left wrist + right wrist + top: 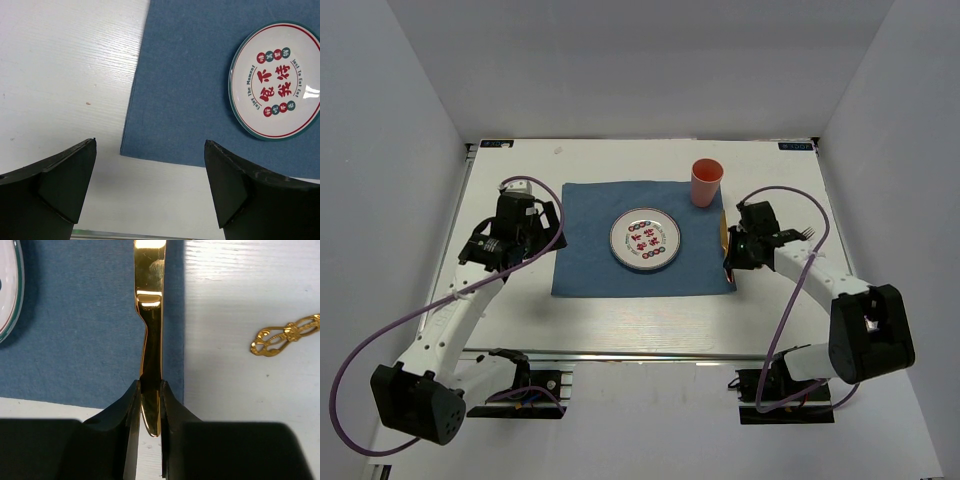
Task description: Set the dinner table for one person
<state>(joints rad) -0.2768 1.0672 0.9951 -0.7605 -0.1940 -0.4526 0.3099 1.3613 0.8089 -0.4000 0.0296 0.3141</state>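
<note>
Top: tabletop (620, 325) fills the middle of the view, long axis left-right across both arm bases. Cloth (585, 260) is centred, plate (645, 241) mid-cloth, cup (706, 183) at its far-right corner, fork (804, 233) on bare top to the right.
Left wrist: left jaws wide open, empty, above a left cloth corner. Probably parked clear.
Right wrist: right jaws clamped on 1 end of a gold utensil (150, 305). Its long axis points away from the bases, parallel to the cloth's right edge. Looks like a placement beside the plate.

Bright, even overhead light; soft faint shadows on table (620, 320). Glare on gold utensil (149, 295) and plate (311, 91). Focus sharp throughout.
</note>
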